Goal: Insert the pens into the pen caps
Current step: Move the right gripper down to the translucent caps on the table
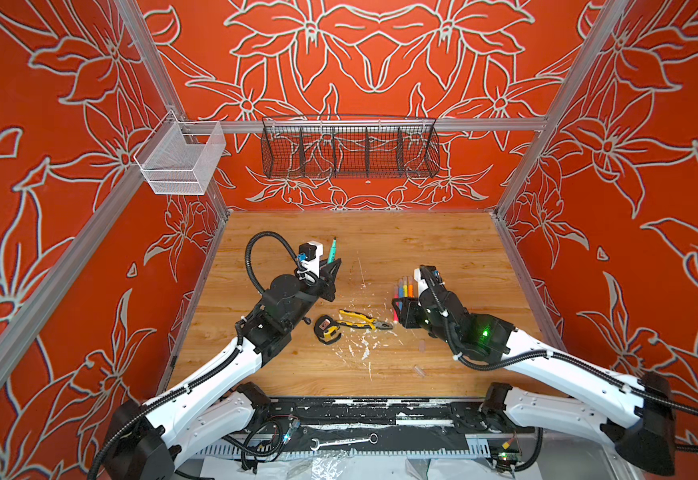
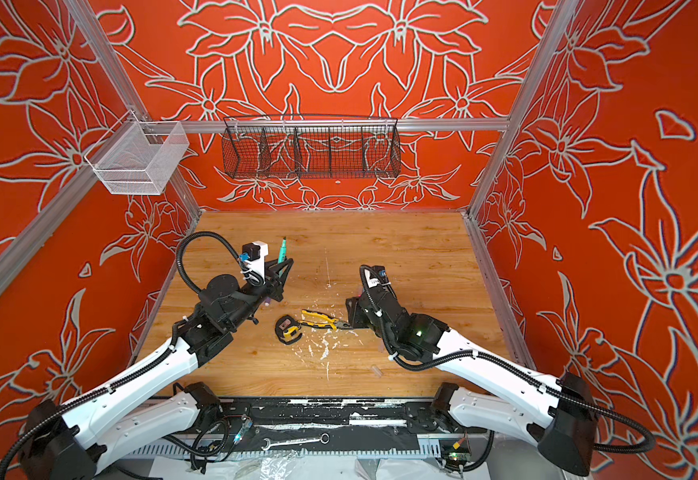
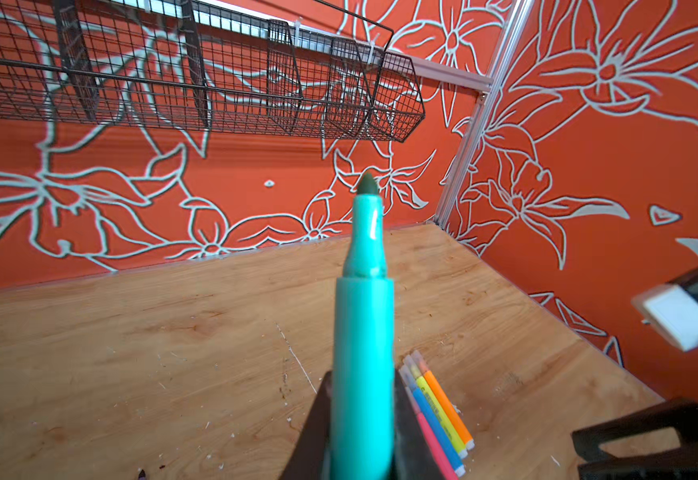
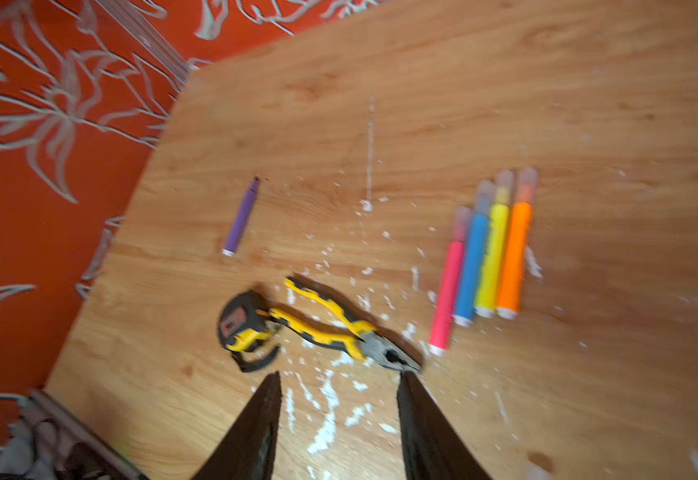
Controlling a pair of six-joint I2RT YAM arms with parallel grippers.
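left fingers (image 3: pixel 413 438) pinch green pen (image 3: pixel 362 332), long axis upright, bare tip up | right fingers (image 4: pixel 258 428) spread, empty, over pliers (image 1: pixel 364 320) | two loose caps (image 1: pixel 418 370) lie on tabletop (image 1: pixel 422 249) toward its near edge, beside right arm, likely the nearer one

The green pen (image 3: pixel 362 353) looks glossy plastic, the tabletop (image 3: pixel 131 353) matt wood, the basket (image 1: pixel 349 158) metal wire.

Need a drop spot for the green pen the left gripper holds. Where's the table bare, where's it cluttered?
Bare: the far table strip along the back wall, and the far right corner beyond the four-pen row. Crowded: the middle, with purple pen, tape measure, pliers and white flecks; two clear caps lie near the front right.
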